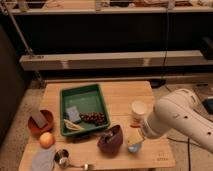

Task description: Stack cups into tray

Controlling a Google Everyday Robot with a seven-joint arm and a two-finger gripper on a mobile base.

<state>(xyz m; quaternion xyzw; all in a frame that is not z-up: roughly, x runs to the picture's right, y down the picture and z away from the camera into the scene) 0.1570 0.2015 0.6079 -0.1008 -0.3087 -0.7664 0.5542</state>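
**Wood table, dark room: gripper well above the table, tray holds no cups**

Wood-topped table (150,95), light and bare-grained, stands on a speckled pale floor (15,150). Behind it we see dark shelving crossed by a pale beam (115,61), and a black cable (165,50) hangs down at the right. We note a small dark mark (162,159) at the table's front right corner, too small to read.

The tray (87,101), dark green with a raised rim, sits left of centre. In it we see a blue-grey block (73,113), a dark bunch of grapes (93,118) and a pale yellowish piece (73,125).

The white arm (182,117) comes in from the right. Its gripper (135,141) is well above the table's front right. The fingers are spread wide, and we cannot tell whether they touch the light-blue cup. That cup stands on the table just right of the maroon bowl (111,140), outside the tray.

The metal cup (61,157) sits at the front left with its long handle pointing right, also outside the tray.

Also on the table:
- an orange-brown bowl (34,131) with a grey block (38,119) in it, left of the tray
- an orange fruit (46,139) in front of that bowl
- a pale soft-looking item (42,160) beside the metal cup
- a white container (138,108) right of the tray
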